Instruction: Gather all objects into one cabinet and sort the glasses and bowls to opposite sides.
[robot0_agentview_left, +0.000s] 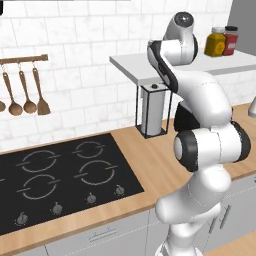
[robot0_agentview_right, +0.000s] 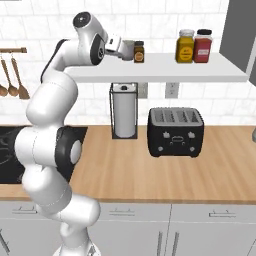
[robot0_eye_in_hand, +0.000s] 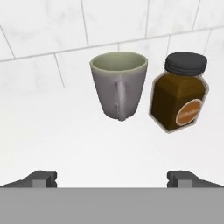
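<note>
My hand is wide open and holds nothing, with the grey mug at 12 o'clock, a brown jar beside it.

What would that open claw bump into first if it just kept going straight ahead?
Most likely the grey mug, standing nearly centred ahead of the open gripper, handle facing it. The brown jar stands just to the side; depth is hard to judge.

White jointed robot arm with dark bands

Glossy white rounded arm of bulbous shell segments, black rings at the joints, a grey disc cap on the top joint; small white two-finger gripper with dark grey blocky fingertips.
</note>
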